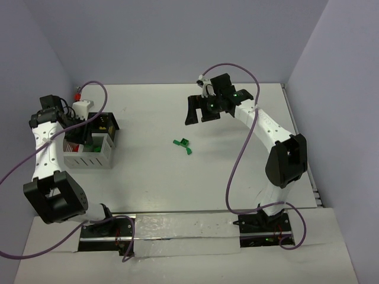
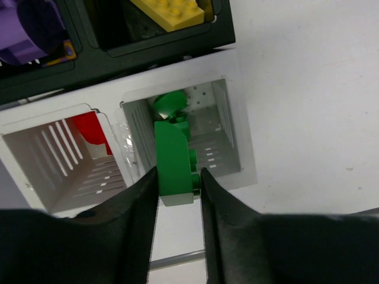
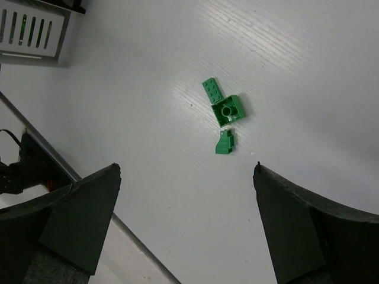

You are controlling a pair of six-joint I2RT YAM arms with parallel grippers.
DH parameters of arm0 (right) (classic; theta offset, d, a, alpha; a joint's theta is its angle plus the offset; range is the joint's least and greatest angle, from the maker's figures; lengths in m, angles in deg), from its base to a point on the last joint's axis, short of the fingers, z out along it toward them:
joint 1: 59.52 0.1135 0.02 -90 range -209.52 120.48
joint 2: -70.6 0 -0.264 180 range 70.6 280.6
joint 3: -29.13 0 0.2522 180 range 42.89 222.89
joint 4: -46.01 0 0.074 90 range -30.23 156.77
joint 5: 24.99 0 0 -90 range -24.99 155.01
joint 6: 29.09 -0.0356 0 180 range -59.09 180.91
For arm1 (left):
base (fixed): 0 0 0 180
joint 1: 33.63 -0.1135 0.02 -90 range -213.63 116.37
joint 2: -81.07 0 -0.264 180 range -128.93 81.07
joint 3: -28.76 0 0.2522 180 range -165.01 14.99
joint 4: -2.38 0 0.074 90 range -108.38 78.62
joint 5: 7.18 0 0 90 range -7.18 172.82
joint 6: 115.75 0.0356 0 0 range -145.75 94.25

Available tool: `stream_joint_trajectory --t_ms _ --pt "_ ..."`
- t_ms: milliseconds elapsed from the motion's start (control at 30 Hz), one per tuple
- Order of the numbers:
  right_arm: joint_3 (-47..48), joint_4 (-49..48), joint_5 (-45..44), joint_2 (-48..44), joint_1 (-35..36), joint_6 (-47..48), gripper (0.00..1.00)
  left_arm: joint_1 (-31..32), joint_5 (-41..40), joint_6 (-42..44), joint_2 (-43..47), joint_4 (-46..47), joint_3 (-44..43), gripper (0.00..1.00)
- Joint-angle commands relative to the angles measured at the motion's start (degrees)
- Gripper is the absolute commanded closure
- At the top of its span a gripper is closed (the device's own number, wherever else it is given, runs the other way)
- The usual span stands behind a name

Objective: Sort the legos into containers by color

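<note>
In the left wrist view my left gripper (image 2: 179, 171) is opening around a green lego (image 2: 174, 160), over a compartment of the white slatted box (image 2: 234, 136). Another green piece (image 2: 170, 103) lies in that compartment, and a red lego (image 2: 92, 127) lies in the one beside it. The black tray (image 2: 177, 47) holds a yellow lego (image 2: 174, 12), with a purple one (image 2: 26, 35) beside it. Three green legos (image 3: 227, 109) lie on the table (image 1: 183, 144). My right gripper (image 3: 186, 168) hangs open above the table, short of them, with nothing between its fingers.
The white box (image 1: 89, 155) and black tray (image 1: 106, 124) stand at the table's left side under my left arm. My right gripper (image 1: 201, 109) is at the back middle. Purple cables loop over both arms. Grey walls close the back and sides.
</note>
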Motion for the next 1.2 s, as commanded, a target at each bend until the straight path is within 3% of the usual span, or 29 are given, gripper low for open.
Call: stream_joint_trajectory --t_ms 0,100,133,300,333,433,533,667,833,933,1167 --pt "-0.31 -0.24 -0.04 -2.51 0.36 1.17 0.0 -0.14 0.23 -0.16 0.35 3.63 -2.42 0.43" --pt "-0.58 -0.21 -0.56 -2.39 0.36 1.03 0.0 -0.21 1.28 -0.59 1.14 4.54 -3.68 0.37" --pt "-0.6 -0.21 -0.81 -2.4 0.44 1.03 0.0 -0.14 2.09 -0.68 1.32 4.81 -4.03 0.31" --pt "-1.03 -0.21 -4.57 -3.16 0.13 1.53 0.0 1.92 9.42 -2.02 3.11 5.4 -7.84 0.28" --pt "-1.35 -0.15 -5.11 -3.31 -0.13 1.56 0.0 3.85 9.64 -3.48 3.64 6.92 -7.5 0.28" --pt "-4.26 -0.5 -5.21 -4.0 -3.94 1.77 0.0 18.44 6.99 -9.53 5.16 14.31 -3.03 0.3" --pt "-7.3 -0.7 -4.81 -5.12 -7.78 2.15 0.0 28.82 8.26 -12.86 5.43 22.45 2.55 0.29" --pt "-11.1 -0.85 -5.82 -7.23 -13.69 3.2 0.0 38.05 11.08 -15.66 1.03 34.09 6.73 0.29" --pt "-13.11 -1.21 -4.6 -8.59 -19.77 1.78 0.0 47.19 3.46 -22.71 -9.79 40.23 0.39 0.31" --pt "-12.27 -0.47 -3.5 -7.84 -23.0 1.19 0.0 53.17 -6.0 -27.82 -18.59 38.88 -4.19 0.35" --pt "-12.75 -0.88 -0.33 -7.12 -27.61 0.31 0.0 58.15 -14.81 -41.04 -29.44 35.92 -11.64 0.36"
